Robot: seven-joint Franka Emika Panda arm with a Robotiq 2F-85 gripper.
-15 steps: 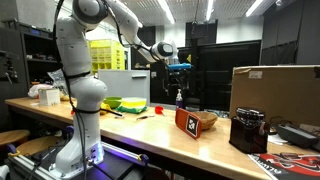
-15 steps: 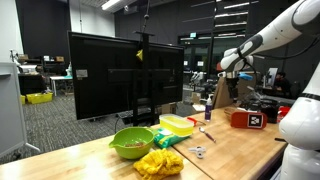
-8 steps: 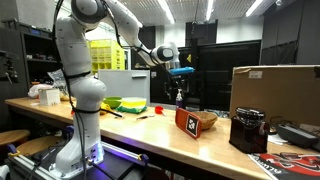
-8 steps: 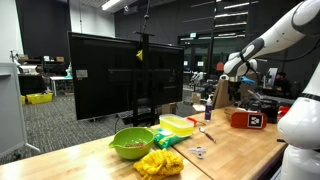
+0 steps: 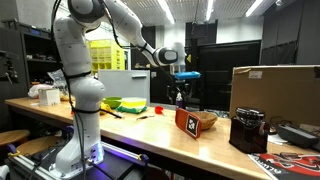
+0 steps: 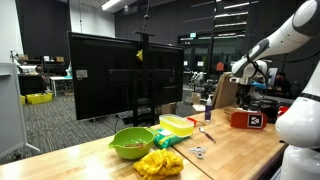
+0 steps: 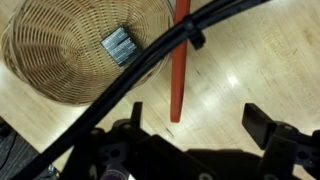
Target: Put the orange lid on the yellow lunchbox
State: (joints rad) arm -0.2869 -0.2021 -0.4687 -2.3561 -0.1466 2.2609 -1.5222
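Long wooden table [image 5: 150, 130]; one white arm [image 5: 78, 70] stands at its near edge.

Along the top in an exterior view:
- One green bowl [image 5: 111, 103].
- One yellow lunchbox [image 5: 131, 103] just beside it, lying flat and closed.
- Well apart from the lunchbox: one orange lid [image 5: 186, 121], standing on edge with its marked face toward the camera. One woven bowl [image 5: 206, 118] sits right behind it.
- One black box [image 5: 248, 130].
- One carton [image 5: 275, 92], the largest thing on the table.

One gripper [image 5: 181, 88] hangs in the air above the lid and woven bowl, touching neither.

From the opposite side in an exterior view:
- The green bowl [image 6: 132, 142], with one yellow cloth [image 6: 160, 162] in front of it.
- The lunchbox [image 6: 178, 124].
- Far along the table [image 6: 235, 148], the lid [image 6: 246, 119] shows its white mark.
- The gripper [image 6: 250, 80] is above the lid.

Wrist view, looking down:
- The woven bowl [image 7: 60, 50] is at upper left, with one dark striped item [image 7: 120, 45] inside.
- The lid [image 7: 178, 60] is seen edge-on as a thin orange bar at the bowl's rim; I cannot tell whether they touch.
- One black cable [image 7: 150, 62] crosses diagonally.
- The gripper [image 7: 195, 125] is at the bottom, its two fingers [image 7: 262, 122] spread wide apart and gripping nothing.
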